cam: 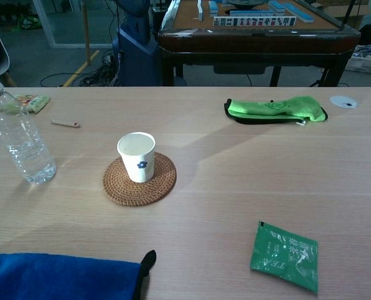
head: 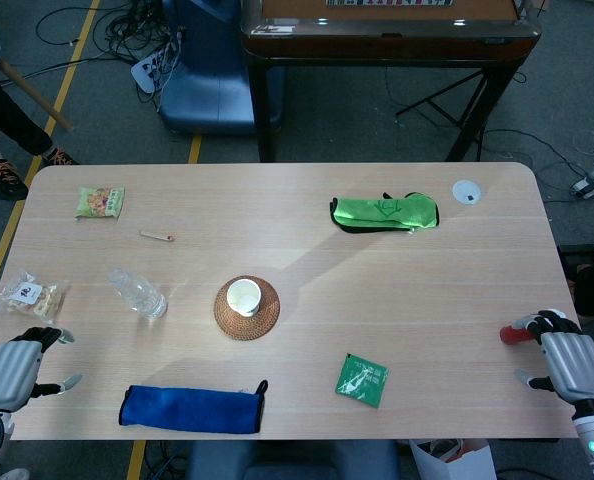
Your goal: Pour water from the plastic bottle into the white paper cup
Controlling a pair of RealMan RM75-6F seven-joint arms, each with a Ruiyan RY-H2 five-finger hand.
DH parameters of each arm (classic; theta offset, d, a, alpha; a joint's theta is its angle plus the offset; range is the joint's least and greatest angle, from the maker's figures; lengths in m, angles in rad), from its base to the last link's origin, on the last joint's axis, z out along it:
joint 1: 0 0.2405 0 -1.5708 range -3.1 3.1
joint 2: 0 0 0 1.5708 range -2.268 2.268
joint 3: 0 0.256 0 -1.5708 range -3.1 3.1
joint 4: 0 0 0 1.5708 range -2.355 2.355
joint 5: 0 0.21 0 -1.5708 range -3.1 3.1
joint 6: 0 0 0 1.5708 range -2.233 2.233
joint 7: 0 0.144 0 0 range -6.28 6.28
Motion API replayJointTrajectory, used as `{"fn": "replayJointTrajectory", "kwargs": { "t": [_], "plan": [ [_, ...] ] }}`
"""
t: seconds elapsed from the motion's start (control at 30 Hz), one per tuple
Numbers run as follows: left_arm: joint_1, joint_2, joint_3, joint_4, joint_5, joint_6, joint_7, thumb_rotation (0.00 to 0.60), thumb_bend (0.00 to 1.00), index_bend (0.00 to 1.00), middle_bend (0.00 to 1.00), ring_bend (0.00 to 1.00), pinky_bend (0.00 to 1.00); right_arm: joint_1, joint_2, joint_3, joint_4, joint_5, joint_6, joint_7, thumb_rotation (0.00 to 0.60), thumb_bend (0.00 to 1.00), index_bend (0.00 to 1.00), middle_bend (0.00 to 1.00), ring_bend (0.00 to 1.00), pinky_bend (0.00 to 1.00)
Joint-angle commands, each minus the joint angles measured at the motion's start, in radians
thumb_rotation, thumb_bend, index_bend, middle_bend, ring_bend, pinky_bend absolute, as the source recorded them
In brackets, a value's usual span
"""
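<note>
bottle (cam: 18, 140) upright, cup (cam: 137, 157) on coaster (cam: 160, 186)

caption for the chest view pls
Uncapped plastic bottle stands left of the white paper cup on its woven coaster.

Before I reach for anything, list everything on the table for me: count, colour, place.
plastic bottle: one, clear, uncapped, upright left of the coaster
white paper cup: one, white with a small blue flower, on the coaster
coaster: one, brown woven, table centre
blue cloth: one, near edge, left of centre
green cloth: one, bright green, black trim, far right
green packet: one, dark green, near right
snack packets: two; green one far left, clear one at the left edge
small stick: one, tan, far left
white disc: one, far right corner
left hand: grey, open, near left corner
right hand: grey, red object at its fingers, open, right edge
</note>
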Motion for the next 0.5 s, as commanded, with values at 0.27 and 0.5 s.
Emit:
{"fn": "replayJointTrajectory", "kwargs": {
  "t": [0.27,0.5],
  "plan": [
    [-0.006,-0.015,0.009,-0.005,-0.002,-0.024,-0.039,0.6,0.01,0.37,0.45,0.34,0.5,-0.002,0.001,0.0,-0.006,0.007,0.004,-0.008,0.6,0.13,0.33,0.28,0.15,0.24],
    [-0.02,-0.051,-0.025,-0.009,-0.043,-0.033,-0.088,0.6,0.01,0.18,0.35,0.32,0.46,-0.003,0.002,-0.004,-0.009,0.007,-0.001,-0.017,0.6,0.13,0.33,0.28,0.15,0.24]
  ]
}}
